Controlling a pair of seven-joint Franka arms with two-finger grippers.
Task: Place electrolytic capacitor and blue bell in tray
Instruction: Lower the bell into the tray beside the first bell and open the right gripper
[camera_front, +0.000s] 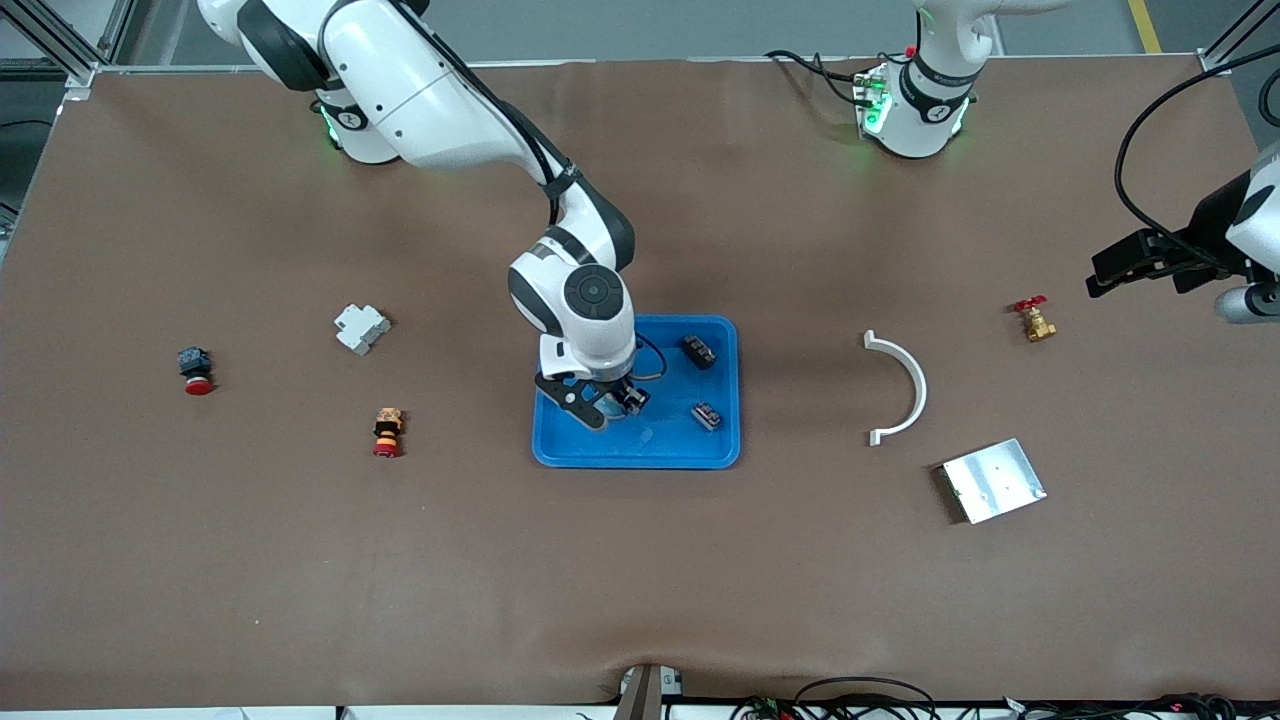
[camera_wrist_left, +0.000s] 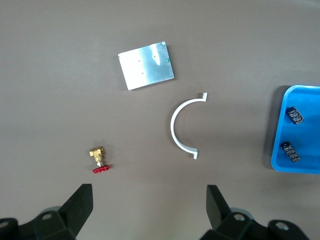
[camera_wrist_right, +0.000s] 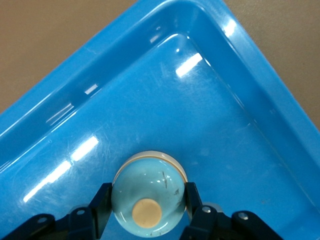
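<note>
Step in hand: placing bell in tray. Right gripper low over tray floor, toward the right arm's end, clenched on bell with a finger at each side. Next move, by judgement: lower to contact if not yet seated, spread fingers, lift straight up clear of rim. Bell: pale-blue glossy dome, tan round button on top, faintly scratched. Two capacitors, dark and small, already in tray. Left gripper waiting, spread wide, holding nothing, over table near valve.
</note>
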